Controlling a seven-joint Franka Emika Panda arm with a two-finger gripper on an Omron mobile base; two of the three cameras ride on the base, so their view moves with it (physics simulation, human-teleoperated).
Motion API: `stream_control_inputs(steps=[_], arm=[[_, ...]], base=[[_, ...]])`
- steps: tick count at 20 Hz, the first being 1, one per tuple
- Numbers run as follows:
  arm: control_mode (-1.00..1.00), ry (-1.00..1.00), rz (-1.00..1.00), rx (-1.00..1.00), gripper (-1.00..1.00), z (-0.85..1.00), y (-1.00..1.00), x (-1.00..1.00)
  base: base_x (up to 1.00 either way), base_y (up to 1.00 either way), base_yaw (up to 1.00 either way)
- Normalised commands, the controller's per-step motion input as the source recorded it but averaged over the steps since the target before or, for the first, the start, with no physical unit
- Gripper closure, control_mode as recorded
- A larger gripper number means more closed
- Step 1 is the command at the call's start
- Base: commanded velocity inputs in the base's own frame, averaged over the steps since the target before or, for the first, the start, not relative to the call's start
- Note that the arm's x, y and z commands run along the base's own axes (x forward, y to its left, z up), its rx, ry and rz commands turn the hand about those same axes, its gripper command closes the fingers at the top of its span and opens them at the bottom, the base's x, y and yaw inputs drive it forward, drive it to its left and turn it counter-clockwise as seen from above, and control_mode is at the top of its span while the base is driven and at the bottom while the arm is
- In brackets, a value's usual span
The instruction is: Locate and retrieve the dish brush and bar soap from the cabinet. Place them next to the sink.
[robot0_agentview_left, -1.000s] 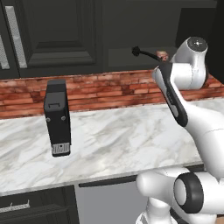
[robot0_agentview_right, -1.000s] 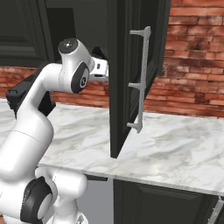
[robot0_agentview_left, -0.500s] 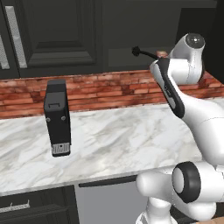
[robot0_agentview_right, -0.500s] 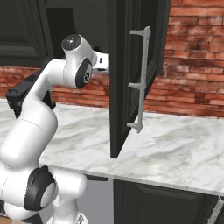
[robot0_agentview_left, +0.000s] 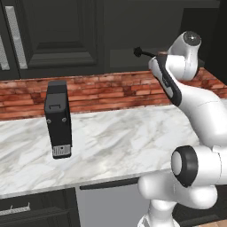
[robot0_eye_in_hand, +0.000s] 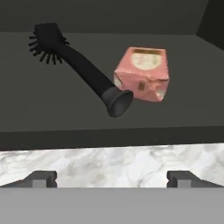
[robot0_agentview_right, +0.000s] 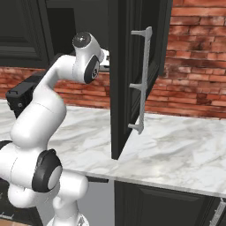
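Black dish brush (robot0_eye_in_hand: 83, 70) beside pink bar soap (robot0_eye_in_hand: 143, 73)

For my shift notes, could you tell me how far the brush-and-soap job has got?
Done: the cabinet door stands open, and the hand view has found the dish brush and the bar soap side by side on the shelf. In hand: the open claw faces them, holding nothing. Left: grasp each one and set it beside the sink.

In the hand view, the dish brush (robot0_eye_in_hand: 83, 70) lies on the cabinet (robot0_eye_in_hand: 52, 118) shelf, left of the bar soap (robot0_eye_in_hand: 143, 74) and seemingly touching it; the marble counter (robot0_eye_in_hand: 113, 164) lies below.
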Motion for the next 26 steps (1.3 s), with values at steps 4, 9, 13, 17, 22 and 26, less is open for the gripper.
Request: stream_control_inputs(steps=[4,9,13,17,22,26], arm=[[-1.0,-0.01,0.0,0.0,-1.0,0.18,-0.05,0.34],[-1.0,-0.03,0.0,0.0,-1.0,0.19,0.0,0.2],[-1.0,-0.04,0.03,0.0,-1.0,0.01,0.0,0.28],[-1.0,-0.1,0.08,0.0,-1.0,-0.09,0.0,0.32],[-1.0,-0.03,0.07,0.0,-1.0,-0.01,0.0,0.37],[-1.0,0.03,0.05,-0.01,-1.0,0.01,0.0,0.32]], base=[[0.0,0.0,0.0],[0.0,0.0,0.0],[0.0,0.0,0.0],[0.0,0.0,0.0],[0.0,0.0,0.0],[0.0,0.0,0.0]])
